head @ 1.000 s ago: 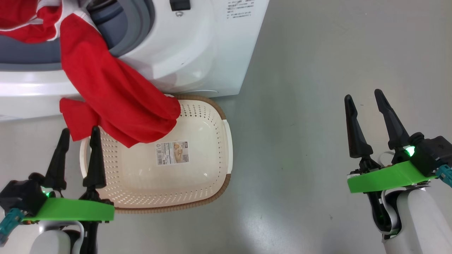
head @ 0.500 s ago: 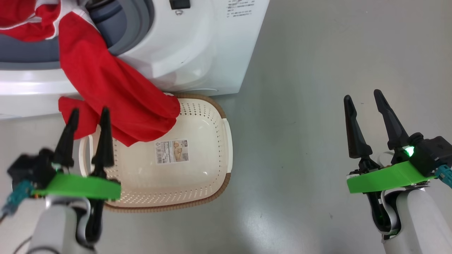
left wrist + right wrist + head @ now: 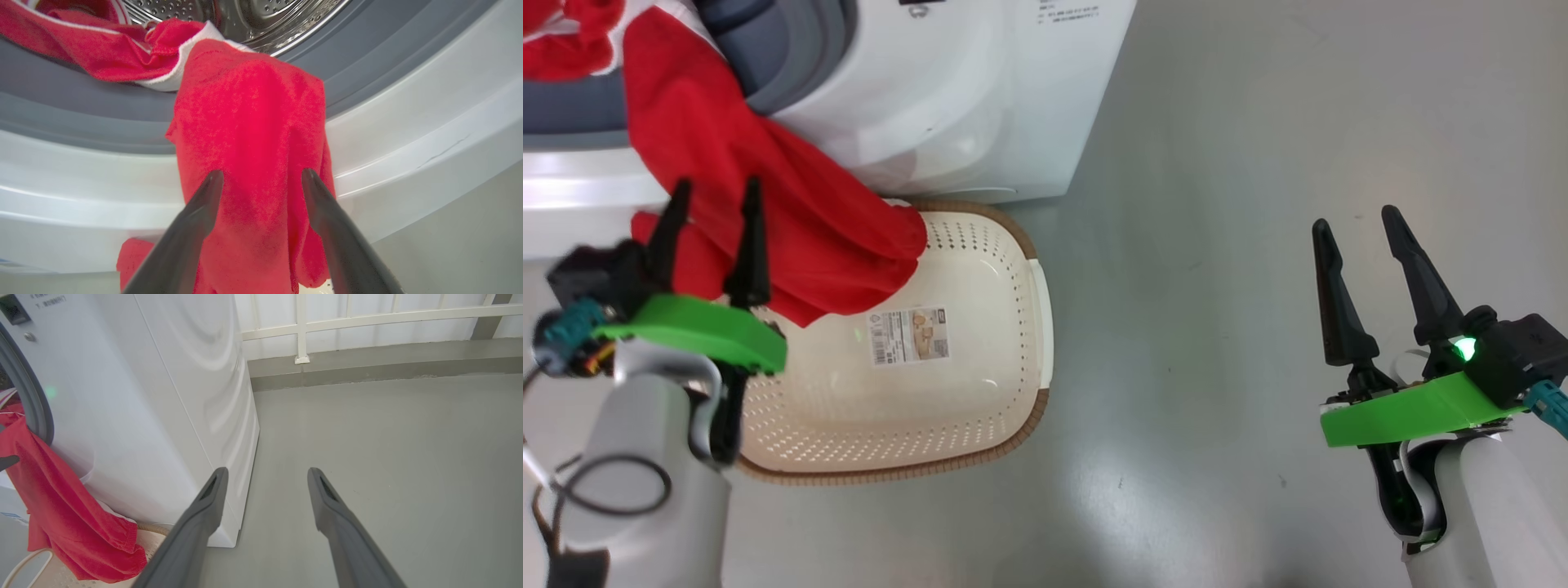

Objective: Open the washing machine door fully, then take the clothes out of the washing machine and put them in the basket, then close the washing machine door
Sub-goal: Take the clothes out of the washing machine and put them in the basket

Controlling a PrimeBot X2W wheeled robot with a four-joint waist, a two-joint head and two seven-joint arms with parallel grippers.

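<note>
Both open: your left pincer (image 3: pixel 717 184) faces the clothes (image 3: pixel 792 212) draped from the washing machine (image 3: pixel 980 98) over the basket (image 3: pixel 1013 433), your right pincer (image 3: pixel 1354 218) above the floor (image 3: pixel 1217 408).

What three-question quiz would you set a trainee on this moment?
1. True or false: a red garment drapes out of the washing machine opening and hangs down its front.
2. Pick one. The left gripper is: A) shut on the garment; B) open, fingers pointing at the hanging garment; C) reaching deep inside the drum.
3. Short answer: what is on the floor of the basket?

Key: 1 true. 2 B. 3 a sticker.
</note>
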